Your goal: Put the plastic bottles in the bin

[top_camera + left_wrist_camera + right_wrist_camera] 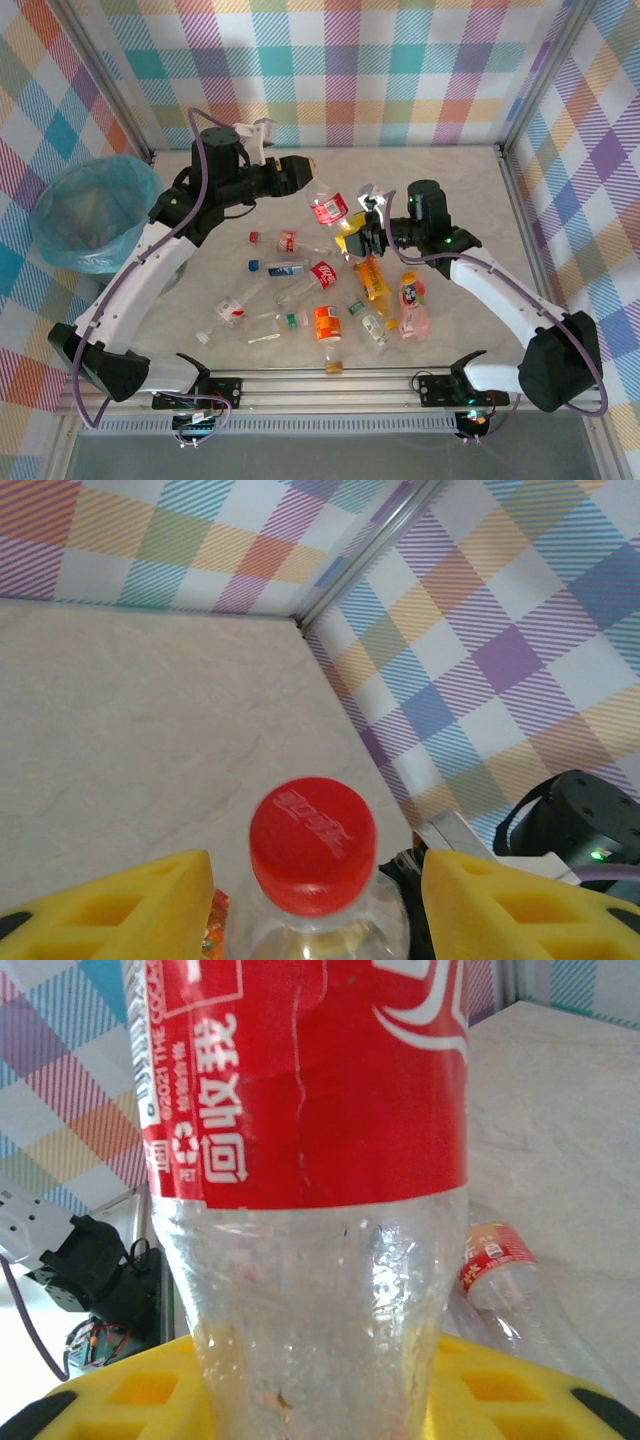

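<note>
Reaching rightward, left tool (310,178) straddling red-capped bottle (328,207)

The left arm (130,285) and right arm (495,290) are showing white shells, black joints and black bases. Purple cables (193,140) are trailing along both. The left gripper (315,885) is showing yellow fingers (110,905) with recessed cut-outs; a green light (597,855) is glowing on the right arm.

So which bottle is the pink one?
The pink bottle lying furthest right of all, next to the long orange bottle. The others are clear, orange or yellow.
</note>
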Tool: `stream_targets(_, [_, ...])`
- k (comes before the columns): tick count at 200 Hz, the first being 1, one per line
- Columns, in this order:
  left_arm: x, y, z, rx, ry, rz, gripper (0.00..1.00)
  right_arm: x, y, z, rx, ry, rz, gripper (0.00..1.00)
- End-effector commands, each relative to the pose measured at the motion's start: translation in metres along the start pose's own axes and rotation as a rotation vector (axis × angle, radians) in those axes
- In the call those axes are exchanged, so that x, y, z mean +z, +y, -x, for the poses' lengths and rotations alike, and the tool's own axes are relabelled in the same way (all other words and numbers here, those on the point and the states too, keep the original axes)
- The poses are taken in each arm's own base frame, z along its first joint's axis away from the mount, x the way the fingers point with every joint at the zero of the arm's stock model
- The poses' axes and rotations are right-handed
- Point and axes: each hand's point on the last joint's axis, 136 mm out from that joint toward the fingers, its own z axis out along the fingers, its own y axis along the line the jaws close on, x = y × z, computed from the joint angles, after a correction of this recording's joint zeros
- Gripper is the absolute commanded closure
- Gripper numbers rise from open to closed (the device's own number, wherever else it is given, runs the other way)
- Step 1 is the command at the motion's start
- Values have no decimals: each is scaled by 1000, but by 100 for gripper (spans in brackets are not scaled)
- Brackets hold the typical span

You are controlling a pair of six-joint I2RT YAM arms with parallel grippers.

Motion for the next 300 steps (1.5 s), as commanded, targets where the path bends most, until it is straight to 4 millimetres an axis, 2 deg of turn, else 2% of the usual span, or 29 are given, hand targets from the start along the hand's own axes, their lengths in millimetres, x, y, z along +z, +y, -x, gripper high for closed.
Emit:
stream_targets(1, [-5, -4, 6, 32, -22, 16, 46, -1, 18, 12, -85, -31, 78, 56])
stream_targets(31, [-5, -3, 5, 32, -25, 22, 54, 1, 26, 10, -98, -18, 111, 56])
stream_targets(79, [-9, -3, 4, 31, -27, 22, 79, 4, 25, 10, -94, -4, 100, 56])
stream_targets(89, [-11, -3, 5, 29, -33, 28, 81, 4, 24, 11, -91, -4, 87, 55])
stream_targets(99, [-14, -2, 6, 28, -42, 38, 83, 4, 22, 14, -85, -4, 68, 52])
stream_targets(122, [-31, 4, 18, 38, -113, 108, 97, 3, 16, 26, -54, -10, -1, 39])
stream_targets(135, [-47, 11, 29, 44, -190, 173, 100, 2, 13, 36, -18, -25, -35, 18])
stream_targets(140, [-55, 13, 35, 51, -223, 199, 100, 1, 12, 41, -5, -33, -47, 2])
stream_targets(143, [-60, 14, 38, 54, -243, 214, 100, 0, 12, 44, 3, -37, -50, 0])
stream_targets(188, [-158, 15, 99, 172, -517, 484, 100, -9, 9, 70, 77, -87, -116, 0])
stream_targets(220, [-223, 30, 125, 279, -613, 793, 100, -6, 11, 77, 144, -101, -108, 0])
stream_targets(236, [-250, 38, 133, 310, -646, 931, 100, 7, 26, 82, 183, -81, -32, 0])
stream_targets(259, [-279, 47, 140, 337, -665, 1085, 100, 36, 53, 88, 190, -24, 68, 0])
stream_targets(300, [-305, 63, 153, 367, -667, 1267, 100, 85, 89, 87, 177, 59, 179, 1])
